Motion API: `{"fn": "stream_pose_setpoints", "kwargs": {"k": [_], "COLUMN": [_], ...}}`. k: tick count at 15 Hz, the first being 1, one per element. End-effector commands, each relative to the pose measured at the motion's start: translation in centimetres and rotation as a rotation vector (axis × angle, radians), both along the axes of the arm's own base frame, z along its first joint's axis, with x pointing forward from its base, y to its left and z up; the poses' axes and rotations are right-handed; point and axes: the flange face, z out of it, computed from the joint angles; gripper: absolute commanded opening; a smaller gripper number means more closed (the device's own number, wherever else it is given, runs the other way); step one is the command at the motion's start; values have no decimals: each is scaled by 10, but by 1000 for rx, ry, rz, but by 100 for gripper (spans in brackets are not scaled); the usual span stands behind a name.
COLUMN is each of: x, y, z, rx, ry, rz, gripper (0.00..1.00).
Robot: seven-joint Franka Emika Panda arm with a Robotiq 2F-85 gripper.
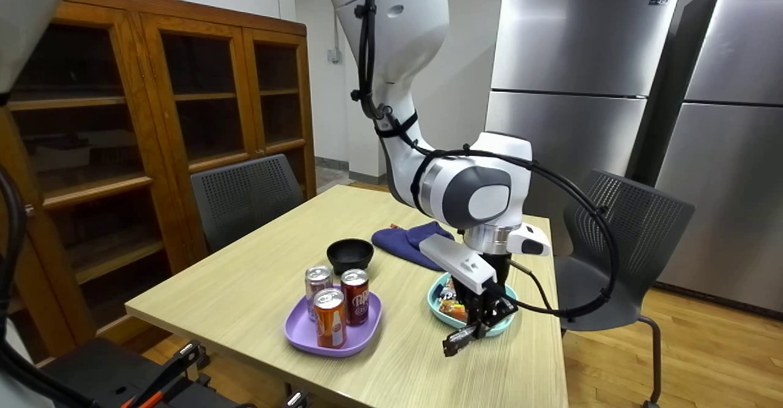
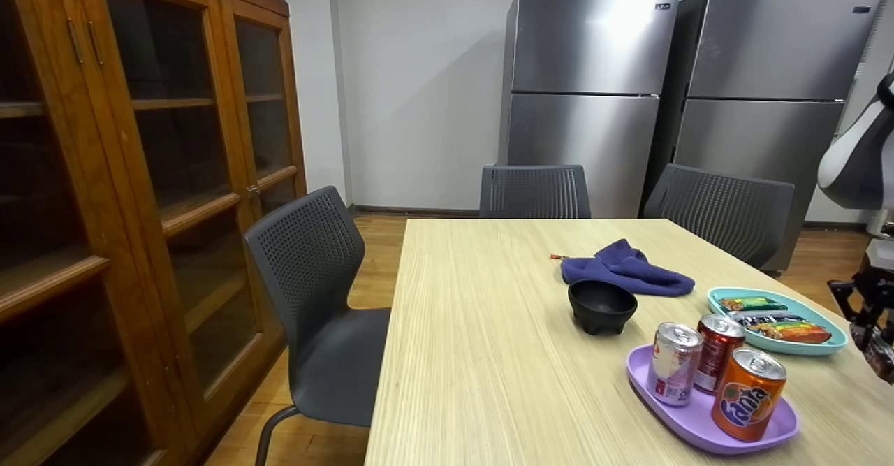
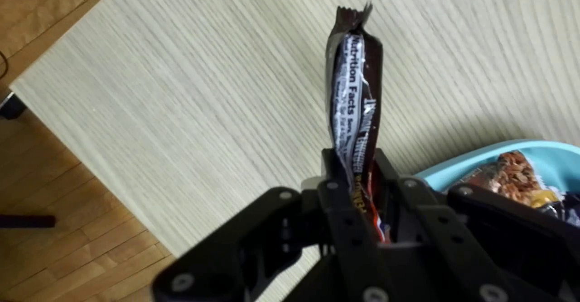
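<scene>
Dark brown and glossy, the slim wrapped snack bar (image 3: 355, 98) sits pinched between both fingers of the black metal gripper (image 3: 355, 175), which is closed on it. Its long axis runs along the fingers, most of its length and one crimped end projecting past their tips. It lies over the pale wood-grain tabletop (image 3: 217, 103), between a corner and a teal oval plate (image 3: 521, 145) of other wrapped bars (image 2: 796, 332); whether it touches the surface cannot be told. The plate stands near the edge beside a dark grey perforated chair (image 1: 621, 237). A rounded purple tray (image 1: 300, 334) carries three metal drink cans (image 1: 330, 319), near a black footed bowl (image 1: 350, 261) and a crumpled dark-blue cloth (image 1: 400, 246). Stainless-steel refrigerators (image 1: 563, 47) stand beyond.
</scene>
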Motion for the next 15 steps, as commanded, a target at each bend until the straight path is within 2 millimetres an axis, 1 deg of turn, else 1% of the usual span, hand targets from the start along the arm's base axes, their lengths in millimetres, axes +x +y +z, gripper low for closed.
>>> {"fn": "stream_pose_setpoints", "kwargs": {"k": [1,5,8,12,15], "x": [0,20,38,58,71], "y": [22,39,43,39,33], "z": [26,33,33,34,26], "rx": [20,47,47,33,19], "ry": [-86,-166,-209,-261,-281], "rz": [-43,-127,-173,-262,-339], "gripper": [4,5,4,4,4]}}
